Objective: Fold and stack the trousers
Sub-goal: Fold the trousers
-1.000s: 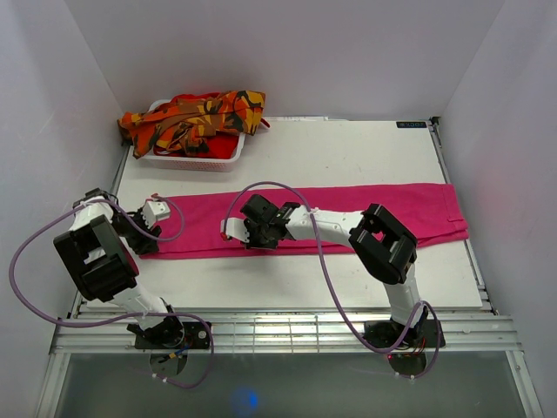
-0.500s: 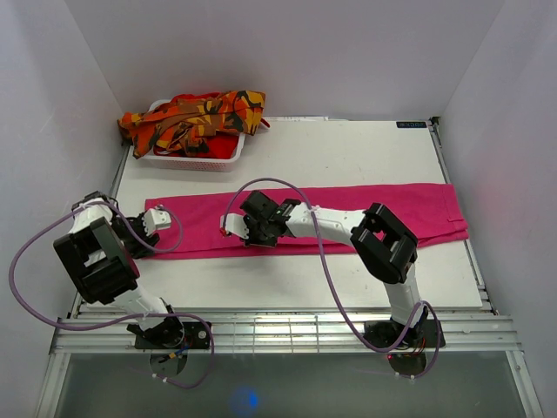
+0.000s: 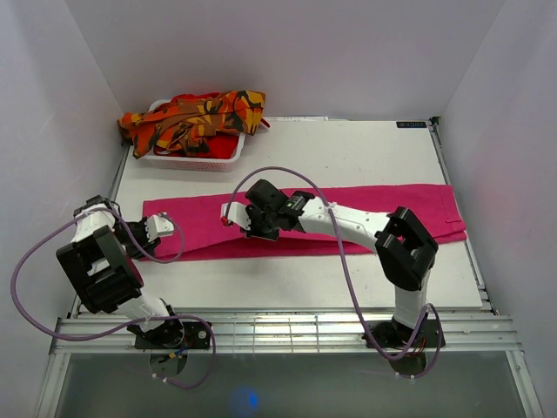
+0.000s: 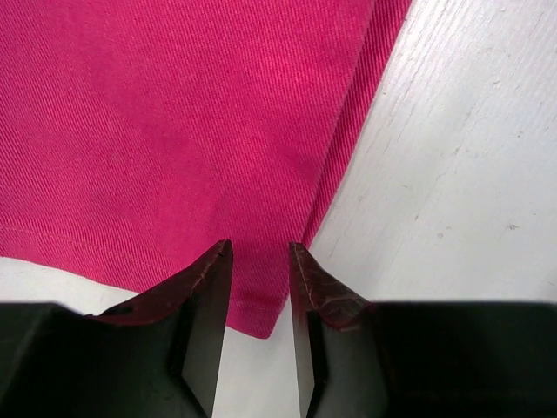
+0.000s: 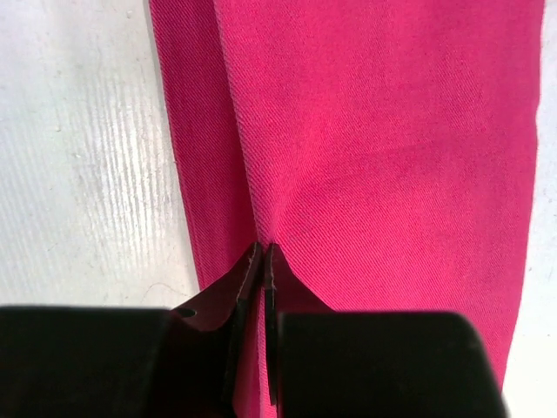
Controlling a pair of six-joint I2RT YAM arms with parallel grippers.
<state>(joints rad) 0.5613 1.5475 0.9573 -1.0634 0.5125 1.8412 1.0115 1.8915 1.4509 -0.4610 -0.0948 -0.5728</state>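
The pink trousers [image 3: 365,209] lie in a long band across the table, legs running left to right. My right gripper [image 3: 244,223] sits on the left half of the band. In the right wrist view it [image 5: 264,248] is shut on a raised pinch of pink cloth [image 5: 383,131]. My left gripper [image 3: 164,228] is at the band's left end. In the left wrist view it [image 4: 261,248] stands open, its tips astride the hem corner of the cloth [image 4: 174,113], which lies flat. The orange camouflage trousers [image 3: 191,117] are heaped in the basket at the back left.
A white slotted basket [image 3: 174,162] stands at the back left corner, with orange cloth hanging over its rim. White walls close in the table on three sides. A metal rail [image 3: 287,326] runs along the near edge by the arm bases.
My left gripper has stayed at the hem corner and its jaws have narrowed. The right arm has swung its elbow to the right, its gripper staying shut on the cloth. The pink left end has shifted slightly left.
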